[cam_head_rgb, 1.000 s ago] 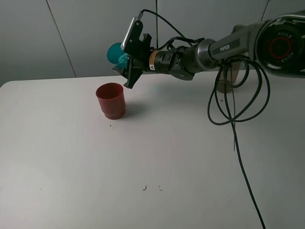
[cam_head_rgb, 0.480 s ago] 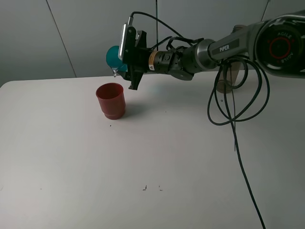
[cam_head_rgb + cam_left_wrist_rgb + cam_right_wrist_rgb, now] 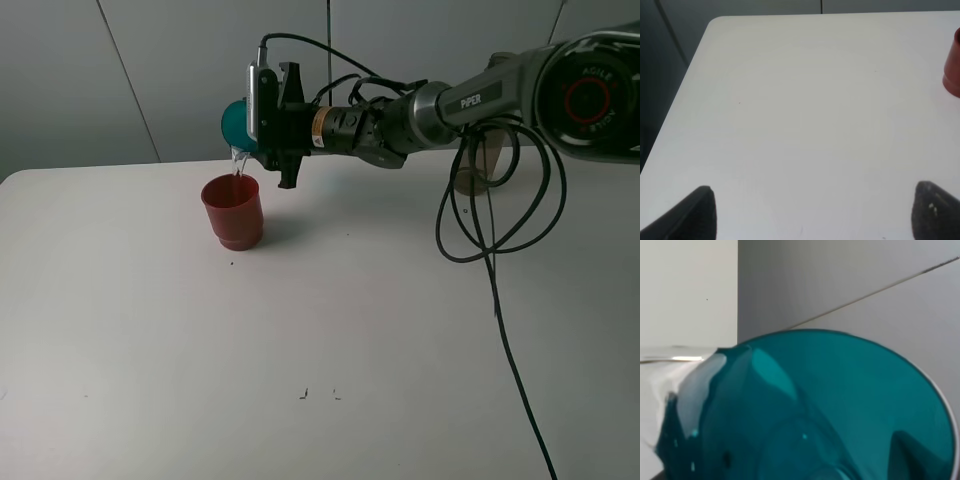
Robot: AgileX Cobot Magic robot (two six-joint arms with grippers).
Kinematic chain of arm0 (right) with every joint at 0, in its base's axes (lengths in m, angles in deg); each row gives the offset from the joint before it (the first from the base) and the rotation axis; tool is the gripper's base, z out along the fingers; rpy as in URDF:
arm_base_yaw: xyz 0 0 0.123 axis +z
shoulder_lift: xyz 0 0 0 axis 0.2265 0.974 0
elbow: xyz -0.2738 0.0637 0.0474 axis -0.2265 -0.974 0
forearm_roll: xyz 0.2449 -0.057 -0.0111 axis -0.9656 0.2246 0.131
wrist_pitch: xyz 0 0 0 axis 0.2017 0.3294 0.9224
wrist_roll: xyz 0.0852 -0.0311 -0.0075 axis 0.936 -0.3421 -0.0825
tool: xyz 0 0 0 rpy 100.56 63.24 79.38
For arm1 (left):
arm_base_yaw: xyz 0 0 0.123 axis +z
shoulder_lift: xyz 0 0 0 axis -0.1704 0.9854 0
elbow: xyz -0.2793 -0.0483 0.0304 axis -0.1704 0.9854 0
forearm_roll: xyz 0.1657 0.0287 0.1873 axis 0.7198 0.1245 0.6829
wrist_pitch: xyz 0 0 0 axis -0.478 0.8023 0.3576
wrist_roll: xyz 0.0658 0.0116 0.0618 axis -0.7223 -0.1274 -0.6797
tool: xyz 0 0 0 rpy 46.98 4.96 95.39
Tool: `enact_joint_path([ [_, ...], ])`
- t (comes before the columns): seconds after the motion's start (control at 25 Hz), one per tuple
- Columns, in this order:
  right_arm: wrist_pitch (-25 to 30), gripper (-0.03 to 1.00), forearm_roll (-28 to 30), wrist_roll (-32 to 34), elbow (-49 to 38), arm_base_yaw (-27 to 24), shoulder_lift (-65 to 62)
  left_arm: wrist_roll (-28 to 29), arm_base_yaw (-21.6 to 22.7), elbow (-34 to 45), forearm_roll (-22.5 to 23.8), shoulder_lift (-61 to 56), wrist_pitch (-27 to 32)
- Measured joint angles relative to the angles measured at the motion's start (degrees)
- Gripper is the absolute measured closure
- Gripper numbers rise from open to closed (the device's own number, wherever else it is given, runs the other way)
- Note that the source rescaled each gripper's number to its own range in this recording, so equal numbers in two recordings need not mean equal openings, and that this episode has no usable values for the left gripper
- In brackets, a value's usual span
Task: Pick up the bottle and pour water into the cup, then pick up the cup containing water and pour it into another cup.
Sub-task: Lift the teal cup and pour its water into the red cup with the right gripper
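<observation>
We note the right claw (image 3: 262, 128) clamped on the teal tumbler (image 3: 236, 122); tilt slowly, stream (image 3: 238, 162) centred in the red cup (image 3: 233, 212).

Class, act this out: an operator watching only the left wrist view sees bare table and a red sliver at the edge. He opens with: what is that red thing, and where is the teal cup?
Observer: It is the red cup, standing upright on the table. The high camera shows it whole.
Operator: And the teal cup?
Observer: The right tool holds the teal cup tipped above the red cup.
Operator: Is anything pouring?
Observer: Yes, a thin stream of water falls from its rim into the red cup.
</observation>
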Motion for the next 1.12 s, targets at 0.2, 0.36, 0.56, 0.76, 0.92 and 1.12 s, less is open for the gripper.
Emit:
enact_joint_path([
  [0.2, 0.00, 0.89, 0.00, -1.91, 0.00, 0.09, 0.00, 0.00, 0.00, 0.00, 0.00, 0.00, 0.00],
  [0.36, 0.00, 0.89, -0.08, -4.42, 0.00, 0.21, 0.00, 0.00, 0.00, 0.00, 0.00, 0.00, 0.00],
  [0.56, 0.00, 0.89, -0.08, -6.78, 0.03, 0.55, 0.00, 0.00, 0.00, 0.00, 0.00, 0.00, 0.00],
  [0.76, -0.12, 0.89, -0.27, -10.61, 0.03, 0.59, 0.00, 0.00, 0.00, 0.00, 0.00, 0.00, 0.00],
  [0.92, -0.12, 0.89, -1.11, -13.88, 0.03, 0.59, 0.00, 0.00, 0.00, 0.00, 0.00, 0.00, 0.00],
  [1.12, -0.23, 0.89, -1.81, -18.05, 0.03, 0.59, 0.00, -0.10, 0.00, 0.00, 0.00, 0.00, 0.00],
])
